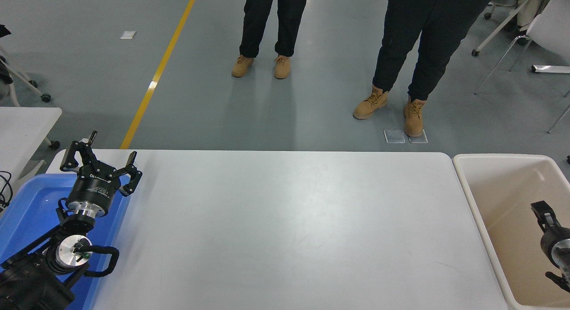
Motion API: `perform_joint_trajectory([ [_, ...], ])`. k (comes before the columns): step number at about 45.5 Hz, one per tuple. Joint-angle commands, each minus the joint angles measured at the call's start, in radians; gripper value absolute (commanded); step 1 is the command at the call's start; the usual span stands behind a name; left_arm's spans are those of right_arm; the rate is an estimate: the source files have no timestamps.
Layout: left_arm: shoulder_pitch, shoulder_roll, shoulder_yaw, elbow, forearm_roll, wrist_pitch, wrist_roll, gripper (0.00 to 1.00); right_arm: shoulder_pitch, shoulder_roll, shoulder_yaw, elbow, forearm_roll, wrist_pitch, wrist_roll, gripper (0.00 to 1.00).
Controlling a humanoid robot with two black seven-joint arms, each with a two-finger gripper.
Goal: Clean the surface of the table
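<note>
White table surface point(285, 230); left hand point(99, 161) wide, right hand point(541, 210) state unclear.

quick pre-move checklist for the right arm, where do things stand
1. Table surface bare of debris: ok.
2. Right gripper over the beige bin: ok.
3. Right jaws empty: ok.
4. Left gripper parked over the blue bin, jaws open: ok.
5. People's boots stand clear of the table's far edge: ok.
</note>
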Motion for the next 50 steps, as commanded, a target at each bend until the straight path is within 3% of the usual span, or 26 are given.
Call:
perform_joint_trajectory([
  [1,0.001,0.0,0.0,0.0,0.001,0.0,0.0,0.99,0.043,-0.061,0.002,0.007,-0.004,0.003,0.003,0.98],
  [11,0.0,0.0,0.0,0.0,0.001,0.0,0.0,0.99,0.166,-0.187,0.054,0.067,0.014,0.006,0.002,0.98],
  [25,0.0,0.0,0.0,0.0,0.001,0.0,0.0,0.99,0.195,-0.317,0.532,0.268,0.014,0.009,0.0,0.98],
  [50,0.0,0.0,0.0,0.0,0.001,0.0,0.0,0.99,0.275,-0.337,0.91,0.495,0.017,0.007,0.002,0.98],
])
